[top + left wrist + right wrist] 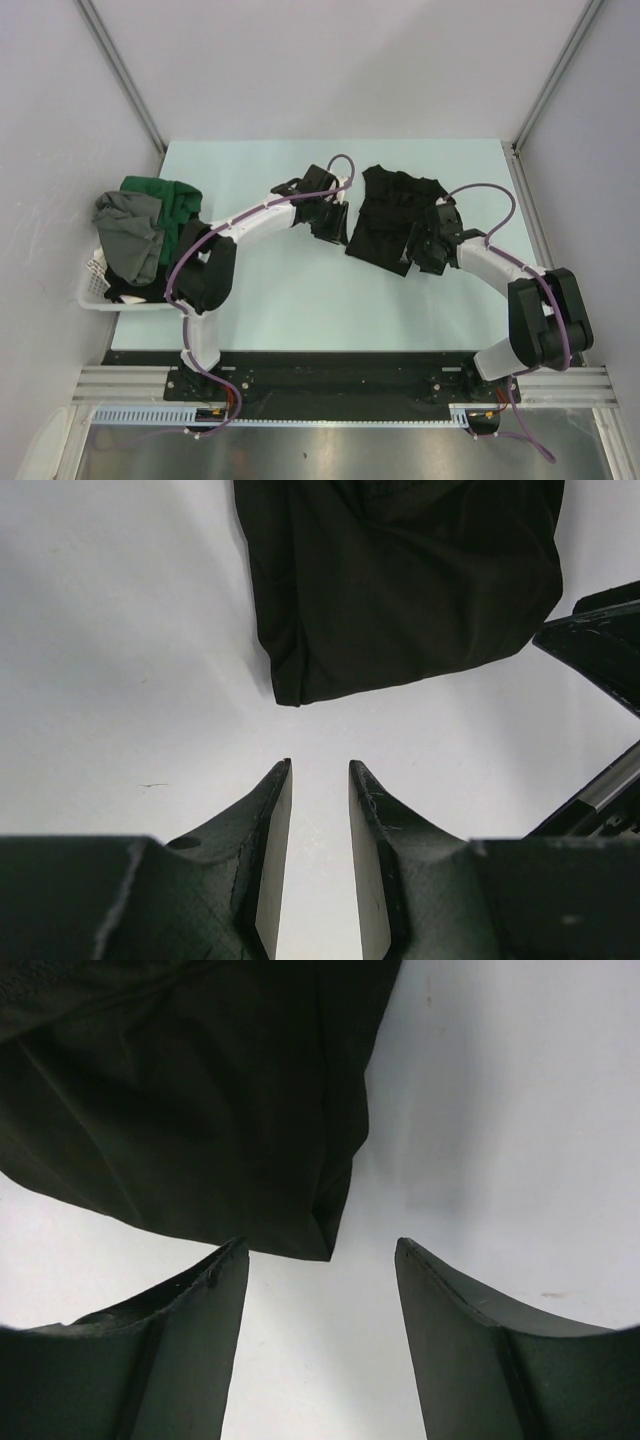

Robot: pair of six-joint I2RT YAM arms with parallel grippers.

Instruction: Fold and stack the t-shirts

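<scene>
Worktop: pale mint flat worktop (290,300), grey walls on 3 sides.
Main shirt: black short-sleeved cloth t-shirt (385,215), rumpled and part folded, lying on the worktop twd the far edge, right of centre. No print shows.
Left side: left gripper (320,775) sits low over bare worktop just beside the shirt's left side. Jaws stand at a narrow gap w/ nothing btwn them, only worktop shows thru. The shirt's folded corner lies just ahead of the fingertips (283,780), apart from them.
Right side: right gripper (320,1248) is at the shirt's near-right part. Jaws wide, gripping nothing. A shirt corner ends right by the tip of one finger; can't tell if it touches. The rest of the gap is bare worktop.
Basket: white slatted plastic basket (92,285) at the left edge of the worktop, well apart from the black shirt.
In basket: dark green t-shirt (165,195) at the far side, grey t-shirt (130,235) draped over the heap, some black cloth (128,292) lower down.
In the way: left arm (255,215), white w/ a purple cable (180,265), arcs from the near edge to the shirt; its dark elbow overlaps the basket's right side in the top view.
Also close: a black part of the right arm (600,645) shows just beside the shirt's right side in the left wrist view.
</scene>
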